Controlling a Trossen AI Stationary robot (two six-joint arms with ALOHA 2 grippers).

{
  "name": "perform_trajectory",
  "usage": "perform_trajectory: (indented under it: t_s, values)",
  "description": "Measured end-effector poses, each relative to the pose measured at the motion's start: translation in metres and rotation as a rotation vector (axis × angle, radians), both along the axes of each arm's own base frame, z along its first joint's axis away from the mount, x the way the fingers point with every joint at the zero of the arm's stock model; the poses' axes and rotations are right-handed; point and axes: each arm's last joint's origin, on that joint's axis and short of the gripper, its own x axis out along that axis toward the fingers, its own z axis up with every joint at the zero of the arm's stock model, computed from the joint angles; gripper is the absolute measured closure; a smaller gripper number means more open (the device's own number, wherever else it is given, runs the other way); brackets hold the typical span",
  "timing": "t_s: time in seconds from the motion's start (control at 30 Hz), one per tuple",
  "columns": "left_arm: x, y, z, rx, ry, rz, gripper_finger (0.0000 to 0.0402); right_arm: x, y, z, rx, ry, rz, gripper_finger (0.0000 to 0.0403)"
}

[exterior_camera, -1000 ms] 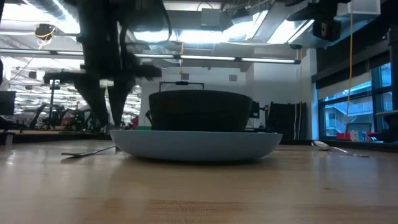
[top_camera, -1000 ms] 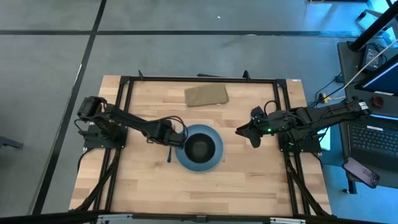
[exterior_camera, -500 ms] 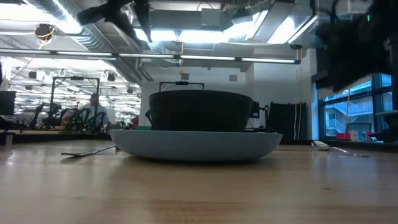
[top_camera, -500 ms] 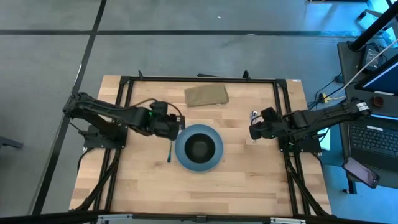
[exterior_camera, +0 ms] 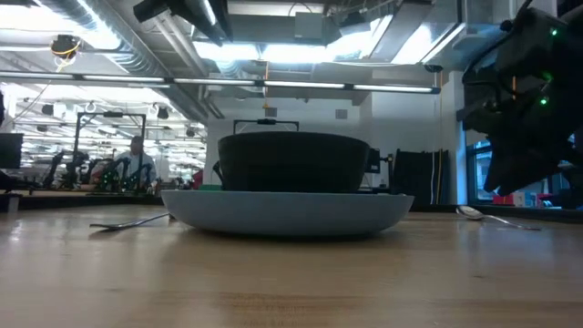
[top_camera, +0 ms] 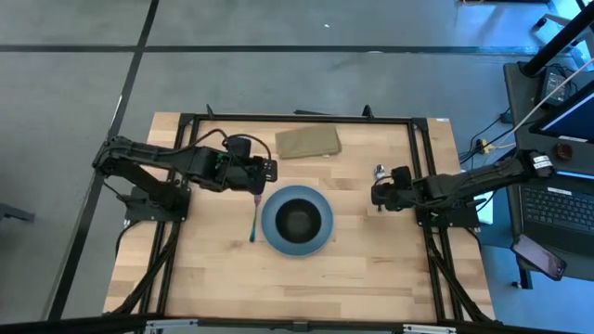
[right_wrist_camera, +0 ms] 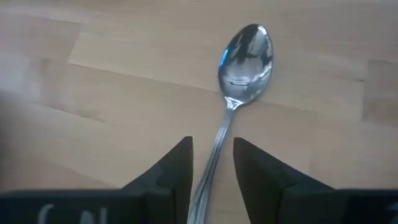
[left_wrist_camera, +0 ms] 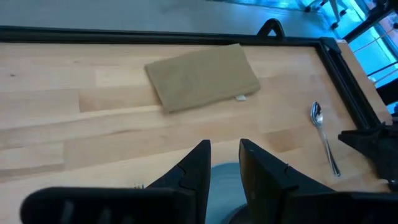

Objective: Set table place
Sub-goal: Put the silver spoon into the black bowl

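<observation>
I see the black bowl (top_camera: 297, 221) sitting in the blue plate (top_camera: 275, 234). My right gripper (right_wrist_camera: 211, 155) hovers above the spoon (right_wrist_camera: 239, 68), fingers slightly spread; left gripper (left_wrist_camera: 224, 163) hangs narrowly parted.

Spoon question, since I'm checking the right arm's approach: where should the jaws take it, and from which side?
Take the spoon by its thin handle, just below the bowl, coming straight down from above. It lies flat on the table, so only the handle's narrow sides offer grip. The right gripper is still above that handle, jaws open.
</observation>
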Motion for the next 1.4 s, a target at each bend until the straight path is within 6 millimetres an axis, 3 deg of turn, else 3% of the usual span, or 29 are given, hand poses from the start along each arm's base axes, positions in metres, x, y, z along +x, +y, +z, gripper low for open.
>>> perform_trajectory:
  t_s: [0.3, 0.7, 1.13, 1.27, 1.4]
  values:
    - [0.0, 0.002, 0.0, 0.001, 0.001, 0.005, 0.0324, 0.001, -0.001, -0.003, 0.006, 0.015, -0.029, 0.0285]
    - [0.0, 0.002, 0.0, 0.001, 0.0, 0.005, 0.0309, 0.013, 0.001, -0.022, -0.011, 0.12, -0.029, 0.0285]
    - [0.0, 0.002, 0.0, 0.01, 0.018, -0.014, 0.0329, 0.028, 0.003, -0.044, -0.026, 0.184, -0.03, 0.0286]
    - [0.0, 0.002, 0.0, 0.011, 0.021, -0.014, 0.0332, 0.029, 0.003, -0.047, -0.038, 0.211, -0.034, 0.0304]
    - [0.0, 0.001, 0.0, 0.016, 0.023, -0.013, 0.0328, 0.029, 0.003, -0.048, -0.032, 0.211, -0.035, 0.0347]
